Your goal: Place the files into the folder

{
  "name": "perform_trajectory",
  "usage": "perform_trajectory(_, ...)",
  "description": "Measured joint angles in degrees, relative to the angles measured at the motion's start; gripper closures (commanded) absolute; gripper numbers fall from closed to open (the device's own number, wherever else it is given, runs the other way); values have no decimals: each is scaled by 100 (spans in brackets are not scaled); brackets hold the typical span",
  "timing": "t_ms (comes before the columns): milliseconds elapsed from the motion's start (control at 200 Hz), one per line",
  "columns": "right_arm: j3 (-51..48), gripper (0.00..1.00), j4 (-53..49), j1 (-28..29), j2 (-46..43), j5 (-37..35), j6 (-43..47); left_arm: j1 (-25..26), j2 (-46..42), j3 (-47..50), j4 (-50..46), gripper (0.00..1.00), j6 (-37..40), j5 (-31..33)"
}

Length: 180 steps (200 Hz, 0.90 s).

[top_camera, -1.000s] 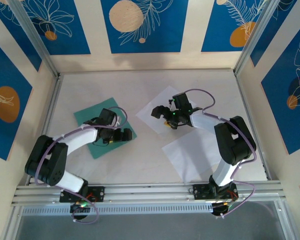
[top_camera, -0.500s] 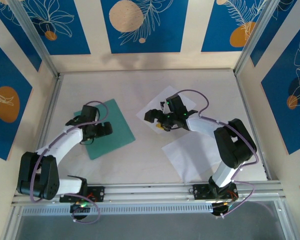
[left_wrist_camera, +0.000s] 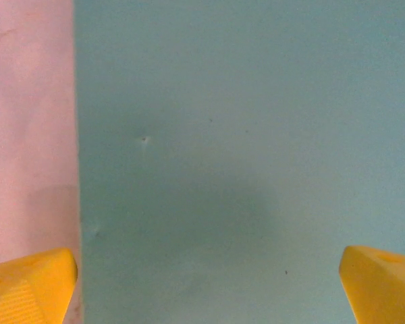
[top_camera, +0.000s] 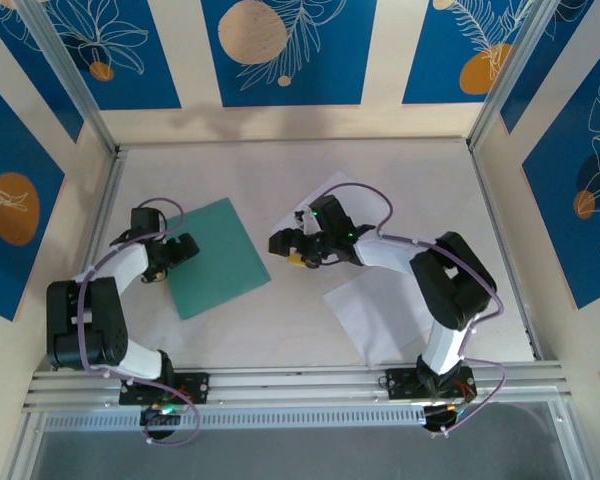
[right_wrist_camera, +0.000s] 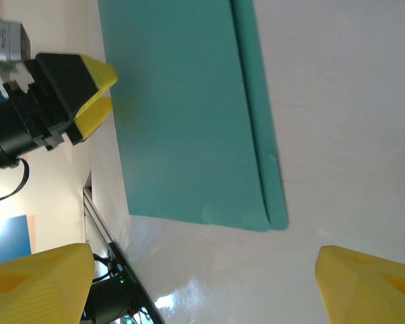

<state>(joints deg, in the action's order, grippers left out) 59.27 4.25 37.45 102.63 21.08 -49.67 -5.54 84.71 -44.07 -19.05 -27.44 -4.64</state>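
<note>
Left rail (top_camera: 102, 215): runs along the table's (top_camera: 280, 335) left edge, close beside the left arm.
Left gripper (top_camera: 177, 250): claw spread wide with nothing in it. It straddles the folder's left edge, one fingertip (left_wrist_camera: 27, 283) over bare table and the other over teal card.
Folder (top_camera: 218, 255): lies flat on the table's left half, turned at an angle. In the right wrist view its two leaves lie stacked, their edges slightly offset.
Folder face: plain teal, with one small dent (left_wrist_camera: 144, 140).
Open room: a bare strip of table between the folder's right corner and the right gripper, and a wide bare band along the far wall.
Right gripper (top_camera: 283, 243): claw spread and holding nothing, at the far sheet's left corner, facing the folder.
Far sheet (top_camera: 360, 208): plain white, mid-table, partly under the right arm.
Near sheet (top_camera: 375, 310): plain white, toward the front right.
Wall panels (top_camera: 280, 50): blue, with white leaf outlines and orange discs.
</note>
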Motion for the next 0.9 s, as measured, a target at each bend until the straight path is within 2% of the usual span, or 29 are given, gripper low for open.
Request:
perform_trajectory(215,710,15,7,260,726,136,0,-35,417,-170,219,0,210,-702)
perform_trajectory(705,1727,16,-739,332,1370,-140,284,-138,743,-522,-92,0,308,-1021)
perform_trajectory(900,1851,16,-981,382,1582,-280,400,-144,774,-562,-138,0,367,-1064)
